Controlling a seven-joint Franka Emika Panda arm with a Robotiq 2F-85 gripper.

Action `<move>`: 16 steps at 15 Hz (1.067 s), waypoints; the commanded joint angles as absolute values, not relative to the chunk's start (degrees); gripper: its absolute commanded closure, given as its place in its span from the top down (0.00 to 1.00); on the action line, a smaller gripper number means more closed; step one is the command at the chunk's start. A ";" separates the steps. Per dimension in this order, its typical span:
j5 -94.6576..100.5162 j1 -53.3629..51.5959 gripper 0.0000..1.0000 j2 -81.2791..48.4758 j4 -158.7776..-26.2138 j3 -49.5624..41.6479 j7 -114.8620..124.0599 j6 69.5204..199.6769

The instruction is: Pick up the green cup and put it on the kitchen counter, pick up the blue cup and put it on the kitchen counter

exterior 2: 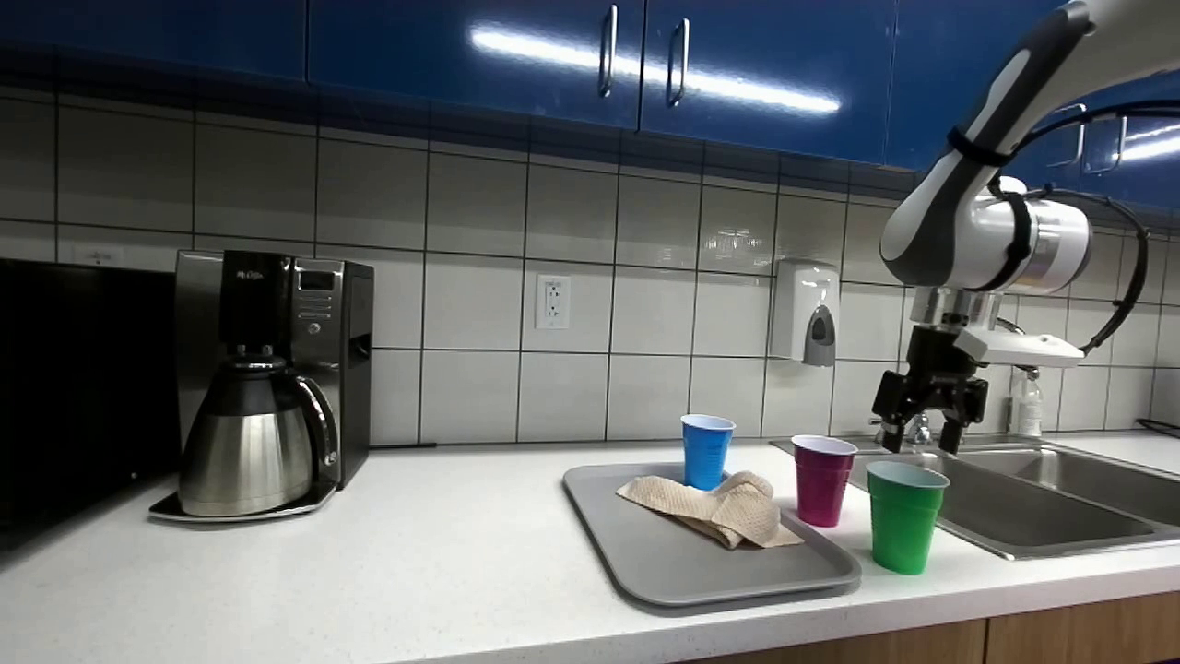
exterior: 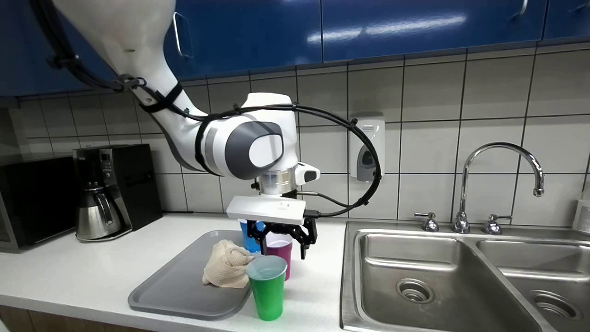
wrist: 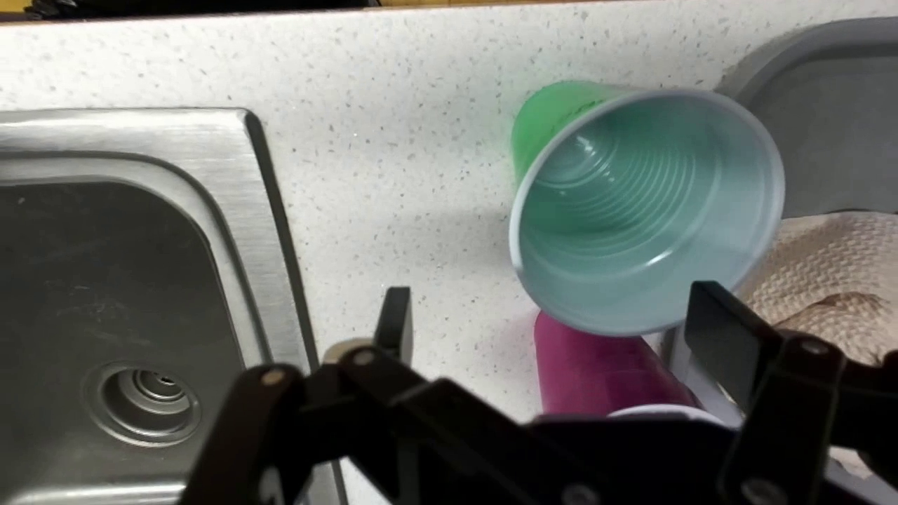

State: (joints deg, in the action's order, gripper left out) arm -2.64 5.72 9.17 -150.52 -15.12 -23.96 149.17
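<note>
Pincer (exterior 2: 920, 444) hangs spread and empty, green cup (exterior 2: 906, 519) upright on counter (exterior 2: 369, 581) right of tray (exterior 2: 659, 553), so its placing looks done, and next move likely calls for reaching left to blue cup (exterior 2: 707, 453) on tray's far side.

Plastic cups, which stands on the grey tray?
The tapered blue plastic cup; the green plastic cup and purple plastic cup stand off the tray, on the white counter.

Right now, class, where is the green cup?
In an exterior view, the green cup stands on the counter, right of the grey tray, left of the sink.
</note>
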 commanded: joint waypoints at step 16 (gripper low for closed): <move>-5.49 2.60 1.00 6.78 -142.34 -11.84 -24.14 152.41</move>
